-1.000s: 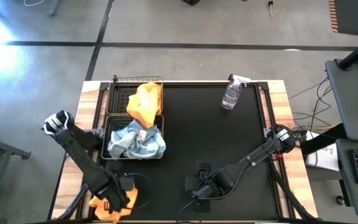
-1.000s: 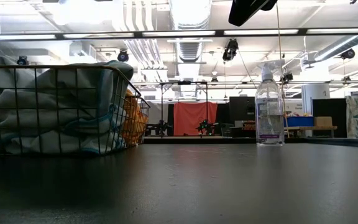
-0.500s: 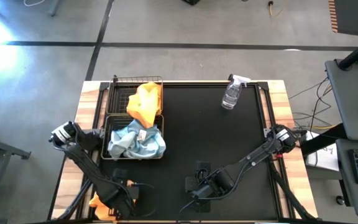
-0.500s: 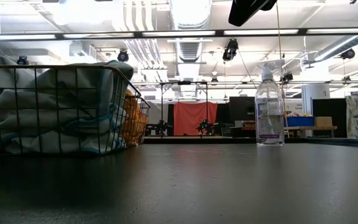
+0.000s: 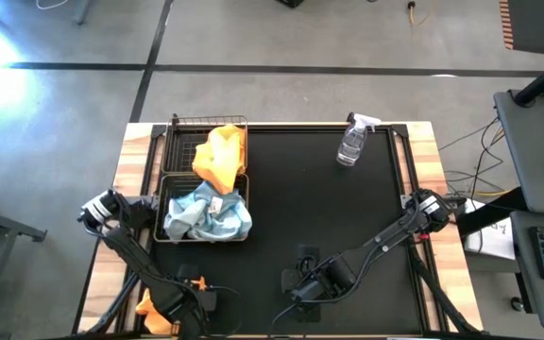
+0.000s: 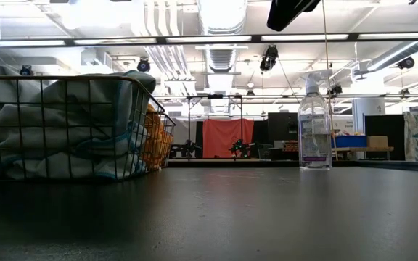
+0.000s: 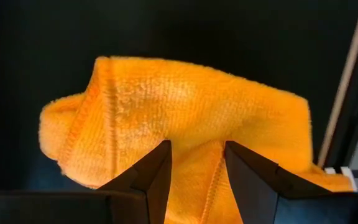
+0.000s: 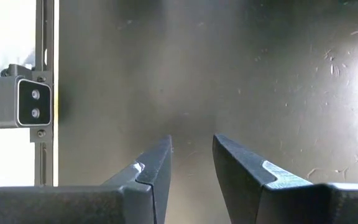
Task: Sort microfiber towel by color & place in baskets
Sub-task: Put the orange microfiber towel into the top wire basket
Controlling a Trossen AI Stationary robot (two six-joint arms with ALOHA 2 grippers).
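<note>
Since a second ago, we see the left arm folded back and down, carrying the left end effector (image 5: 179, 304) toward the near edge of the surface (image 5: 329, 208), where it now sits over the orange towel (image 7: 185, 146) lying south-west of the near basket (image 5: 163, 203). In the left wrist view its fingers (image 7: 157, 177) stand narrowly apart with a fold of orange cloth between them; we judge the pinch is being set rather than finished. The step in hand looks like the pick of the last loose towel; next we would need to close on the fold, lift clear, and carry it past the near basket, which holds the blue towels (image 5: 206, 212), to the far basket (image 5: 182, 132) with the orange cloth (image 5: 223, 156). The right end effector (image 5: 302, 291) waits south-east of the near basket, fingers slightly parted on nothing. A spray bottle (image 5: 352, 142) stands well east of the far basket. Dark matting covers the surface; beyond it lies a bright workshop with ceiling ducts (image 6: 220, 18) and a red screen (image 6: 222, 138).
</note>
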